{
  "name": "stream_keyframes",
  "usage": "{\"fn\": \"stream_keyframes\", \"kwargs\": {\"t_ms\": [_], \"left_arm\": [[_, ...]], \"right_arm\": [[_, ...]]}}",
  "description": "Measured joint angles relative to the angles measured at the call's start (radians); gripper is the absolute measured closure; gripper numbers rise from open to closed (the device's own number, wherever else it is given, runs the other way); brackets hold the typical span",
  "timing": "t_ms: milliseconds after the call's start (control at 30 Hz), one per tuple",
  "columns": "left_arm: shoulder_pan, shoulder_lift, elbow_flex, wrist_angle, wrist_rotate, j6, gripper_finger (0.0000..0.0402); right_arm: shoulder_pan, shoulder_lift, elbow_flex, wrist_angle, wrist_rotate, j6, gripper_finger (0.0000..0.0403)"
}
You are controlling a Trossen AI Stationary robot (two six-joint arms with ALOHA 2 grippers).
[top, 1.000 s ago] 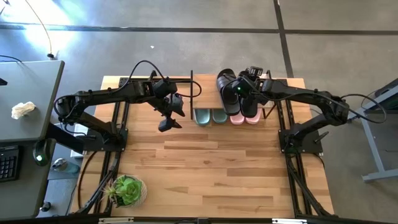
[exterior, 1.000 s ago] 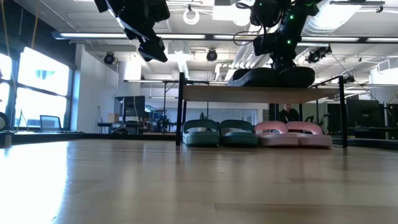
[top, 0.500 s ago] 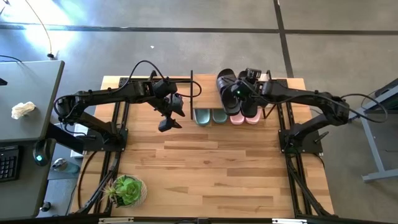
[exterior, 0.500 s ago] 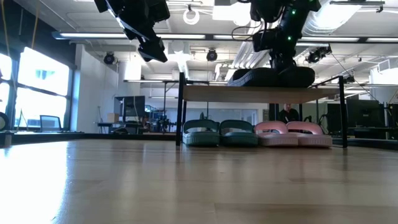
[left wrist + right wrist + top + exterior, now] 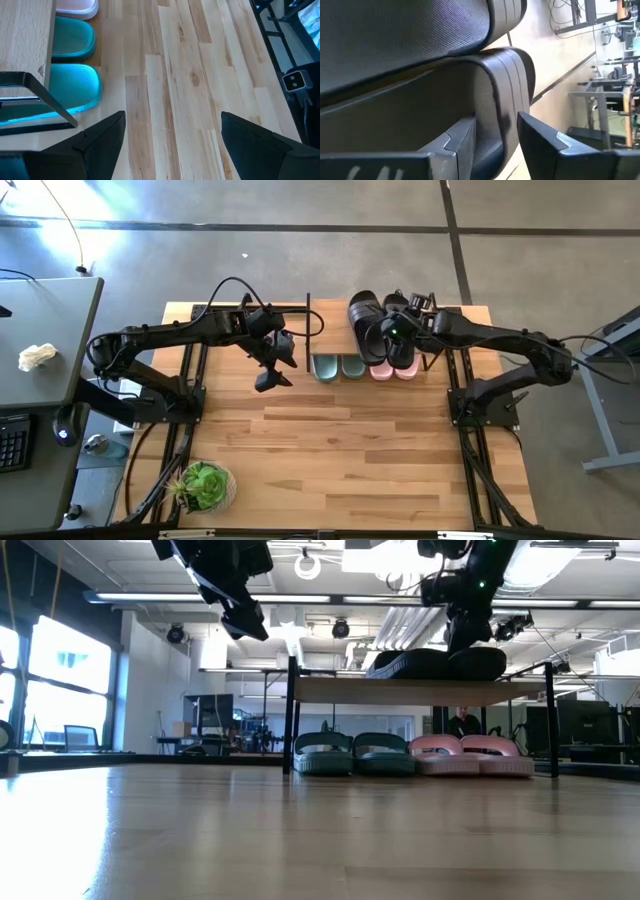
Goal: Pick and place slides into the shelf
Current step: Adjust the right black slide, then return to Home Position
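Observation:
The shelf [image 5: 420, 690] stands at the table's far edge. Both black slides [image 5: 366, 320] [image 5: 440, 663] lie side by side on its plank top. The sage-green pair [image 5: 338, 366] [image 5: 352, 753] and the pink pair [image 5: 392, 370] [image 5: 470, 755] rest on the tabletop beneath it. My right gripper [image 5: 396, 330] [image 5: 495, 145] is open above the right-hand black slide [image 5: 402, 350], with one finger on each side of its ribbed edge. My left gripper [image 5: 270, 372] [image 5: 172, 145] hangs open in the air left of the shelf, near the green slides [image 5: 75, 90]. My right gripper comes at the right-hand black slide from above, its fingers [image 5: 545, 145] straddling the slide's ribbed outer edge [image 5: 495, 115]. A gap shows beside one finger. Whether the other finger touches the rubber, I cannot tell. The slide lies flat on the shelf top.
A potted plant [image 5: 205, 485] sits at the table's near left corner. Bare wooden tabletop [image 5: 350, 450] spreads in front of the shelf. A grey desk [image 5: 40, 350] stands off the table's left side. A person [image 5: 462, 722] shows far behind the shelf.
My right gripper has shifted a little toward the table's right edge and risen slightly above the black slides. The slides and the left arm have stayed where they were.

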Motion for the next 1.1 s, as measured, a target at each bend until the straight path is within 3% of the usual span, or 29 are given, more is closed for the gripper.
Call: {"fn": "stream_keyframes", "kwargs": {"t_ms": [300,700,967,1100], "left_arm": [[0.0,0.0,0.0,0.01,0.0,-0.039,0.0094],[0.0,0.0,0.0,0.009,-0.058,-0.095,0.0094],[0.0,0.0,0.0,0.01,-0.08,-0.136,0.0094],[0.0,0.01,0.001,0.031,-0.041,-0.128,0.0098]], "right_arm": [[0.107,-0.033,0.0,-0.045,-0.001,0.107,0.0267],[0.323,-0.102,0.0,-0.107,0.004,0.398,0.0267],[0.444,-0.142,0.001,-0.092,-0.191,0.614,0.0268],[0.516,-0.153,0.001,-0.066,-0.266,0.64,0.0288]]}}
